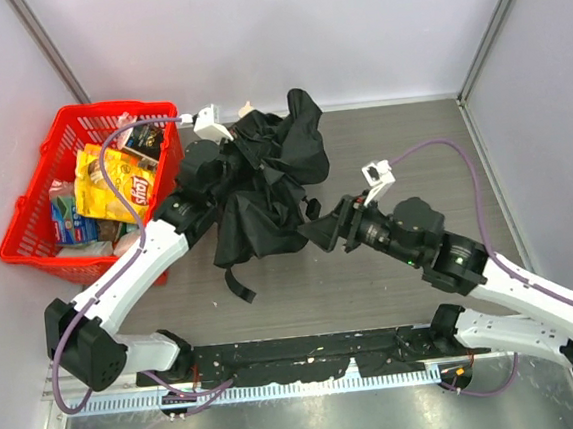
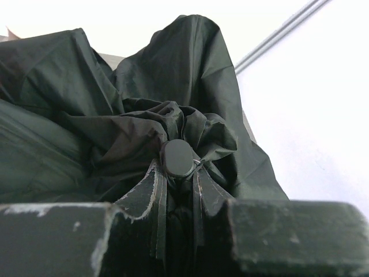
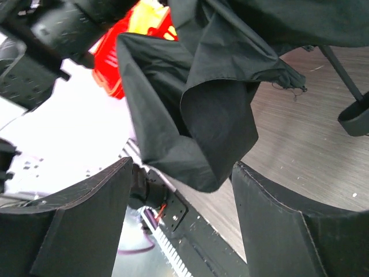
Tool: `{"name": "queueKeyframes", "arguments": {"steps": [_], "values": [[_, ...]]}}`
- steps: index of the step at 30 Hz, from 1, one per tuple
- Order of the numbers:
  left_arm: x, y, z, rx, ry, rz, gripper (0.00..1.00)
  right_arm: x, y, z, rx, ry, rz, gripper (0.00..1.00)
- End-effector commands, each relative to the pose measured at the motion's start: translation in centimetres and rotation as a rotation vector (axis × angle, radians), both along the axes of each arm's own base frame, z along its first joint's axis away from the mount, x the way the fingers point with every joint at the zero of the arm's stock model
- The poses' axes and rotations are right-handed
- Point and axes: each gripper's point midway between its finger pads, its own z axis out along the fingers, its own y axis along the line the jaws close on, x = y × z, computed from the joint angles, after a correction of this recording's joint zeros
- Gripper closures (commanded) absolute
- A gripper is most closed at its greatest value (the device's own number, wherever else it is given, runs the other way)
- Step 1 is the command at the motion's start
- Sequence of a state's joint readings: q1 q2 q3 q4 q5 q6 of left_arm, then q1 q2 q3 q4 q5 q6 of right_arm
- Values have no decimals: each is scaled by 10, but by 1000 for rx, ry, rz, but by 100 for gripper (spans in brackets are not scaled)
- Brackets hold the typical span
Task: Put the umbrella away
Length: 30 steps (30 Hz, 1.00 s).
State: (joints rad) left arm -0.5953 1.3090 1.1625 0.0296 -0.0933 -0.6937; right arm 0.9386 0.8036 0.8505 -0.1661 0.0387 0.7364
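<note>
- Your left end effector (image 2: 177, 173) is clamped on the umbrella (image 1: 264, 181), at a small black knob amid bunched fabric.
- Your right end effector (image 3: 181, 170) stands apart, with a fold of fabric hanging between its fingers.
- The umbrella is held up crumpled between both arms above the surface (image 1: 404, 295), near the red basket (image 1: 29, 229).

Robot lab test cell, folks: pale panel walls (image 1: 251, 37) boxing in wood-grain tabletop (image 1: 394, 295), white-and-black arms (image 1: 122, 279) bolted to black rail (image 1: 309, 353) at near edge, purple cables (image 1: 441, 142) looping, red basket (image 1: 106, 107) of snack packs alongside.
</note>
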Motion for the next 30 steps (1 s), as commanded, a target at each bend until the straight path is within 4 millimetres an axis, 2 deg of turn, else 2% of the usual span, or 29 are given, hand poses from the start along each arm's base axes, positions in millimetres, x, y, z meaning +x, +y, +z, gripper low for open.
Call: {"name": "queueKeyframes", "arguments": {"steps": [1,2,5,6,7,10,13,14,15,16,17,18,19,20,21,22,23,27,30], "values": [[2,21,55,-29,-149,102,100,36,14,6,1,-51,-140,26],[2,24,55,-29,-147,116,100,38,18,11,13,-58,-142,25],[2,31,55,-31,-145,153,100,48,34,4,-30,-63,-151,25],[2,33,54,-34,-142,167,100,53,34,3,-48,-64,-180,26],[1,35,55,-36,-145,173,100,62,32,-6,-79,-48,-234,29],[-2,40,57,-47,-150,191,100,72,26,-29,-143,-13,-305,53],[-6,44,63,-78,-162,196,100,66,36,-31,-58,-8,-260,60],[-7,43,64,-96,-169,194,100,58,45,-21,22,-29,-194,73],[-9,45,66,-118,-175,196,100,52,49,-17,62,-28,-160,78],[-10,44,62,-140,-169,196,100,38,57,6,154,-76,-63,87],[-11,47,63,-160,-170,205,100,28,59,19,195,-117,-10,91],[-12,48,62,-189,-163,213,100,10,56,46,288,-180,67,99],[-13,49,62,-212,-169,215,100,-4,52,62,355,-215,120,100],[-14,49,62,-241,-168,213,100,-26,39,89,469,-309,190,100],[-15,49,64,-275,-174,209,100,-40,32,101,521,-357,236,100],[-16,49,64,-308,-165,203,100,-65,17,118,606,-451,315,100],[-18,48,66,-344,-156,190,100,-78,8,129,662,-502,353,100],[-30,45,85,-495,-192,129,100,-119,12,122,657,-498,595,100],[-41,43,103,-584,-237,71,100,-144,13,117,739,-399,789,100]]}}
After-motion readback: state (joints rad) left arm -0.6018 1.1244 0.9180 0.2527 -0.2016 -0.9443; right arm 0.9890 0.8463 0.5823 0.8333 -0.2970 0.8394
